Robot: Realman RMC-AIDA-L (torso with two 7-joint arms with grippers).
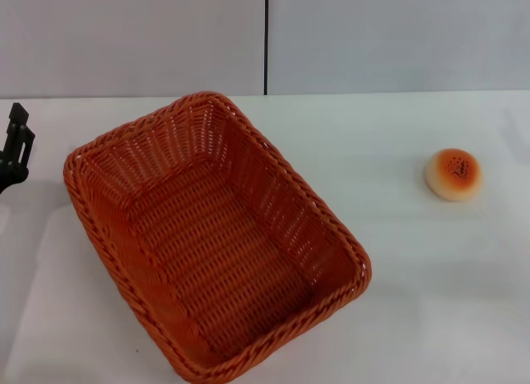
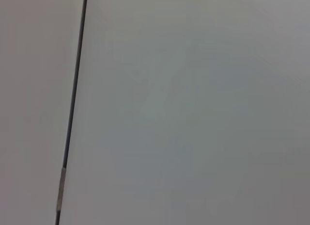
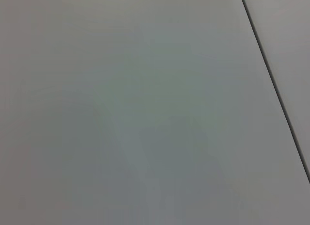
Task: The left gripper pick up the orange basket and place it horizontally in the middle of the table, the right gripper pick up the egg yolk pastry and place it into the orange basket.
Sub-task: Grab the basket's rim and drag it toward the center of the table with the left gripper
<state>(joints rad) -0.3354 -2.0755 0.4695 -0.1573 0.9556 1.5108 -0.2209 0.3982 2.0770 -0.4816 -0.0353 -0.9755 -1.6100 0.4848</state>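
1. Two stages make up this job, and by the look of things neither is finished. The orange basket [image 1: 215, 239] sits on the white worktop [image 1: 397, 301] left of centre, skewed, its long side running diagonally from the far left toward the near right, not level across the middle.

2. The basket is empty; only its woven floor and sloping walls show inside.

3. The egg yolk pastry [image 1: 453, 175] rests on the bare worktop well apart from the basket, off to the right, upright with its glazed top facing up. Nothing touches it.

4. The left end effector [image 1: 15, 148] shows only as a black part at the left edge of the head view, near the basket's far-left corner but not touching it. It grasps nothing, and whether its fingers are spread or closed I cannot tell.

5. The right end effector appears in no view. Both wrist views show only a plain pale surface crossed by a dark seam, so they add nothing about the task's things.

6. Judged from this: the basket has yet to be gripped, turned and set horizontally in the middle, and the pastry has yet to be lifted and put inside. The whole task looks to be ahead, with the left arm the closer to starting.
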